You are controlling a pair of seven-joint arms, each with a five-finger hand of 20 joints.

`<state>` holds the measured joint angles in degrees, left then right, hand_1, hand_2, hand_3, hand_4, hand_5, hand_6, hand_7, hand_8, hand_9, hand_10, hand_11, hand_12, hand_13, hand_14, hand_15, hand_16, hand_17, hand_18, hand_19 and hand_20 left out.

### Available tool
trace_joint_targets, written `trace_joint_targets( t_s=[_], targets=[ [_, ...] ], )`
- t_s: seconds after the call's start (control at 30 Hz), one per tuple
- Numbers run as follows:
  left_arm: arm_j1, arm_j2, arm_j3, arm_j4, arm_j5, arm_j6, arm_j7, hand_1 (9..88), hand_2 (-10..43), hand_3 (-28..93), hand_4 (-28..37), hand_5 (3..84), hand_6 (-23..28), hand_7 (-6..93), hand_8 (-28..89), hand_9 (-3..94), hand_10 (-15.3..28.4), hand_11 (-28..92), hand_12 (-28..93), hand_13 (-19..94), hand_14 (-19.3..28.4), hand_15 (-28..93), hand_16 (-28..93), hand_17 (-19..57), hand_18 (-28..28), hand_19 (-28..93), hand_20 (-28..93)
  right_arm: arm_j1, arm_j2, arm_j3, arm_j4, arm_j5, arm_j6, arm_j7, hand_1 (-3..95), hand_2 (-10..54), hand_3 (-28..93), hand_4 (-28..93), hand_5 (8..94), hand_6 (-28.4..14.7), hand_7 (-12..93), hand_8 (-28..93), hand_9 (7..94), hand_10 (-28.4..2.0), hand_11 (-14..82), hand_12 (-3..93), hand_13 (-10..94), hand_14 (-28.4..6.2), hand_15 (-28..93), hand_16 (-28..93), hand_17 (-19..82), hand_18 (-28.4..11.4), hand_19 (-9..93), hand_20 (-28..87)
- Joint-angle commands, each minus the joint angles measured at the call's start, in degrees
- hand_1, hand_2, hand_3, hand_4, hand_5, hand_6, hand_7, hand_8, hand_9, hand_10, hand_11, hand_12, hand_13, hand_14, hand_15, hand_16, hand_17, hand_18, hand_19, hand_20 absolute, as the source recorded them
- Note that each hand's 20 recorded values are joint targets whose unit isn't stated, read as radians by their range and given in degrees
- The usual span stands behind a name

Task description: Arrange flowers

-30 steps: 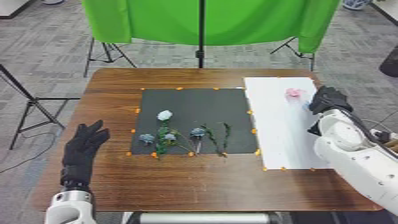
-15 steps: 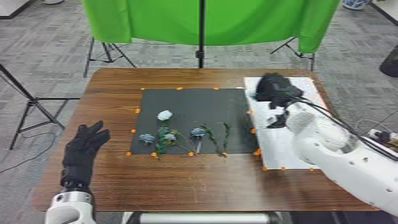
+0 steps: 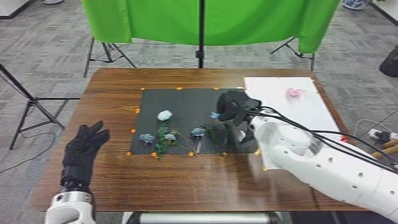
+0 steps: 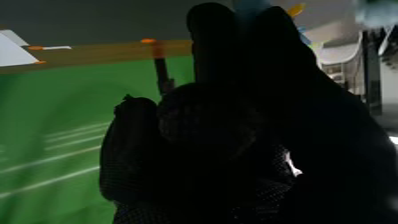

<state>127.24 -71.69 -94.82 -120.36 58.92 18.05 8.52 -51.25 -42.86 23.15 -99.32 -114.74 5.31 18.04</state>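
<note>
Right hand [image 3: 234, 106] over the right part of the black mat [image 3: 182, 100], near the white sheet [image 3: 271, 89]. Fingers narrow, closed on a blue flower [image 3: 215, 115]; wrist view has a bit of blue between the fingertips. Right arm crosses the white sheet, coming in over the table's right edge.

Left hand [image 3: 82, 146] by the table's left edge, fingers straight and slightly spread, well apart from the mat. A strip of brown wood [image 3: 114, 155] lies between.

White flower [image 3: 164, 115] on the mat's left half. Three blue-grey flowers [image 3: 197, 132] nearer the mat's near edge, leafy green stems among them. Green sprigs [image 3: 213, 135] just beside, partly hidden by the right hand. Pink flower [image 3: 294, 92] toward the sheet's far end. Orange tape [image 3: 179, 88] marks the mat's edges.
</note>
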Motion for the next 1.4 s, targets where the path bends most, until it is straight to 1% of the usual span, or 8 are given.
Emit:
trace_joint_targets(
  t_s=[0.03, 0.4, 0.53, 0.8, 1.03, 1.17, 1.23, 1.4],
  targets=[
    [0.52, 0.19, -0.03, 0.11, 0.26, -0.45, -0.96, 22.5, 11.2, 59, -28.3, 46.1, 5.7, 8.8, -6, 45.8, 14.5, 18, 10, 31, 17.5, 21, -1, 1.6, 13.3, 10, 18, -0.29, 0.59, 0.64, 0.05, -1.49, -2.44, 0.49, 56.9, -9.5, 55, -18, 71.6, 1.0, 20, 6, 80.6, -9.4, 9.7, 34.1, 90, -1.8, 57, 34, 64, -9.9, 93, 55],
    [0.21, -0.15, 0.02, 0.11, 0.52, -0.49, -0.87, 22.6, 11.0, 60, -28.3, 45.4, 5.9, 8.4, -6, 44.8, 14.7, 18, 10, 31, 17.2, 21, -1, 1.6, 13.2, 10, 18, -1.47, 1.85, 5.08, -2.63, -1.8, -10.41, -0.02, 45.0, -9.5, 66, -20, 56.6, 0.3, 17, -9, 66.2, -11.7, 17.3, 21.1, 87, -2.4, 58, 33, 62, -10.3, 93, 54],
    [0.06, -0.16, 0.05, 0.21, 0.54, -0.49, -0.84, 22.8, 10.9, 60, -28.3, 45.4, 5.9, 8.4, -6, 44.7, 14.7, 18, 9, 31, 17.1, 21, -1, 1.5, 13.2, 10, 18, -3.92, 2.15, 11.51, -2.86, -2.42, -7.18, 3.56, 42.1, -9.5, 66, -20, 52.2, -0.1, 15, -8, 62.5, -12.7, 15.8, 21.0, 86, -3.3, 57, 33, 59, -11.2, 93, 52],
    [0.37, -0.23, 0.11, 0.08, 0.4, -0.32, -0.7, 23.0, 10.7, 60, -28.3, 45.6, 5.6, 9.3, -6, 45.4, 14.4, 19, 10, 31, 17.2, 21, -1, 1.6, 13.2, 10, 18, -1.09, -0.1, 15.48, 8.35, -4.59, -10.14, 17.9, 35.8, -9.5, 65, -17, 41.9, -3.7, 8, -5, 46.6, -18.1, 7.2, 21.2, 78, -7.6, 58, 31, 54, -14.1, 92, 48],
    [0.08, -0.2, 0.15, 0.17, 0.43, -0.26, -0.56, 22.8, 10.6, 60, -28.3, 46.0, 5.6, 9.6, -6, 45.6, 14.4, 19, 10, 31, 17.3, 22, -1, 1.7, 13.1, 10, 18, -0.99, -1.58, 15.72, 18.15, -3.17, -14.58, 22.26, 35.3, -9.5, 65, -18, 34.8, -5.4, 3, -4, 34.0, -21.8, 1.6, 16.8, 76, -8.6, 55, 28, 53, -14.5, 89, 43],
    [-0.08, -0.32, 0.15, 0.23, 0.53, -0.41, -0.61, 22.8, 10.5, 60, -28.3, 46.2, 5.6, 9.6, -6, 45.8, 14.6, 19, 10, 31, 17.3, 22, -1, 1.7, 13.1, 10, 18, -1.92, -2.56, 16.3, 21.32, -1.81, -15.51, 23.63, 36.2, -9.5, 65, -18, 35.4, -5.5, 3, -4, 33.7, -23.2, 1.7, 14.0, 78, -8.4, 54, 27, 54, -14.2, 89, 41],
    [-0.07, -0.39, 0.2, 0.23, 0.43, -0.4, -0.55, 22.7, 10.5, 60, -28.3, 46.2, 5.5, 9.7, -6, 45.8, 14.6, 19, 10, 31, 17.4, 22, -1, 1.6, 13.1, 10, 18, -2.39, -2.53, 15.07, 22.66, -3.11, -11.31, 22.7, 37.1, -9.5, 64, -18, 37.1, -4.2, 5, -5, 36.2, -22.8, 2.7, 13.5, 79, -8.1, 54, 27, 55, -13.7, 89, 40],
    [0.0, -0.39, 0.1, 0.23, 0.38, -0.52, -0.42, 22.7, 10.4, 61, -28.3, 46.2, 5.5, 9.7, -6, 45.8, 14.6, 19, 10, 31, 17.4, 22, -1, 1.6, 13.1, 10, 18, -4.44, -1.47, 12.25, 23.38, -5.57, 4.8, 18.74, 48.4, -9.5, 63, -20, 55.3, 0.7, 14, -9, 62.7, -16.0, 9.7, 13.8, 88, -4.3, 53, 29, 62, -10.5, 93, 41]
  ],
)
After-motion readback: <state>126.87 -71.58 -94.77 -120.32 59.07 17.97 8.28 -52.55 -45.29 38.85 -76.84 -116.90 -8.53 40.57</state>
